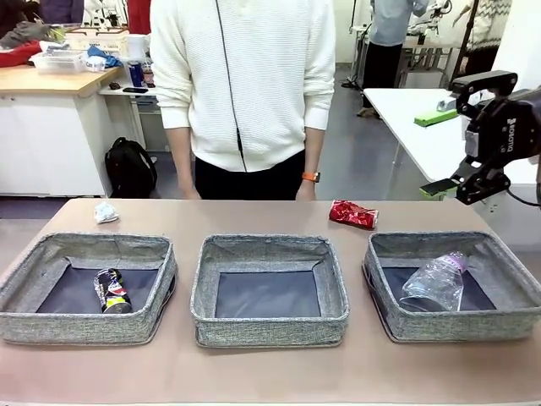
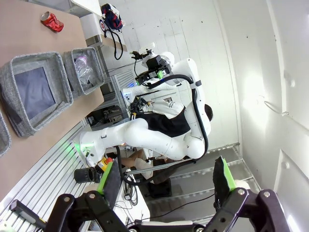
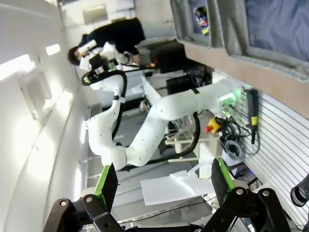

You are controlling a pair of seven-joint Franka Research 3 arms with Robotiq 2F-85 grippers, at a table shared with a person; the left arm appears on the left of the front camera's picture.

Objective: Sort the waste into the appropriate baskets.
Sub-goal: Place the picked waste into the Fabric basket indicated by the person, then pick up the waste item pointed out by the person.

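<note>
Surface: my pinkish-brown surface [image 1: 254, 216] spreads ahead of me.
Floor: grey-blue floor [image 1: 355, 161] beyond its far edge.
Far left: white cabinet [image 1: 51, 127] with a wooden top; black backpack [image 1: 131, 167] on the floor beside it.
Far right: white side table [image 1: 406, 118].
Wall: plain white wall [image 2: 270, 72], brightly lit.

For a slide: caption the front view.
Three rectangular grey woven-fabric baskets: dark drink can in the left, clear plastic bottle in the right; crushed red can and white paper wad outside.
</note>
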